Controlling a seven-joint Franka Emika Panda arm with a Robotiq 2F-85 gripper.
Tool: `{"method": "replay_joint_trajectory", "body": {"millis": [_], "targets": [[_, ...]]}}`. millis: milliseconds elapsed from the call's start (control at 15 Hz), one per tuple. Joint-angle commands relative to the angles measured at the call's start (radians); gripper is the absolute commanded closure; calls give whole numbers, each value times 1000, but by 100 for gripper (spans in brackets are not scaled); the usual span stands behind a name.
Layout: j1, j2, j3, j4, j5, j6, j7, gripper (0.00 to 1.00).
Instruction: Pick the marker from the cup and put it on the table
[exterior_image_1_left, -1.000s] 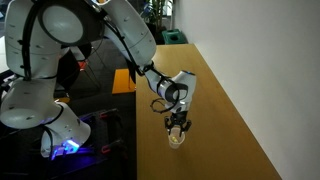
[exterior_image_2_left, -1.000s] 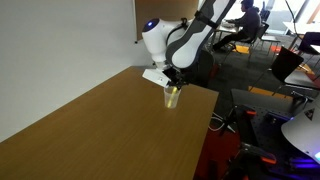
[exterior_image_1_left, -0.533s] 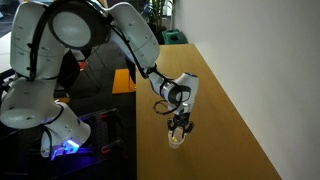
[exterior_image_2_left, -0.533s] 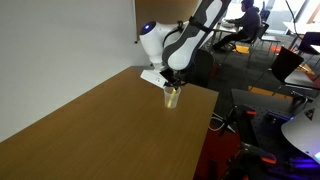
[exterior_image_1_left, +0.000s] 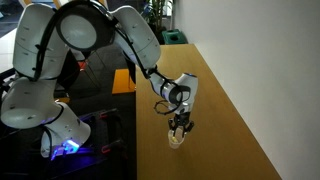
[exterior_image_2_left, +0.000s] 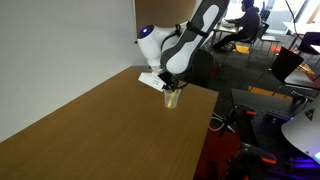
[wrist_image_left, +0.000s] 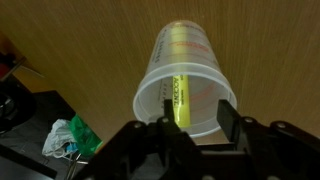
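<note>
1. The cup (wrist_image_left: 186, 68) is seen upright on the tabletop (wrist_image_left: 80, 40), close to its edge in both exterior views (exterior_image_1_left: 177, 139) (exterior_image_2_left: 172, 98).
2. The marker (wrist_image_left: 179, 88) is found inside the cup, leaned against its wall, with its top end near the rim.
3. The jaws are held right over the cup, spread wider than the marker. Its top end is seen between them, and nothing is gripped.
4. Contact between the jaws and the rim cannot be told.
</note>
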Motion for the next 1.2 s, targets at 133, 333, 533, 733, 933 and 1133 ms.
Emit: {"method": "replay_joint_trajectory", "body": {"millis": [133,333,533,733,933,1133], "targets": [[27,20,-30,-5,7,47,-10,51],[30,28,-32,-9,10,52,-11,50],[34,32,-36,-17,11,59,-8,50],[35,35,-39,-23,13,70,-7,51],[39,34,-44,-33,13,81,-2,51],[47,26,-52,-50,10,95,8,51]]}}
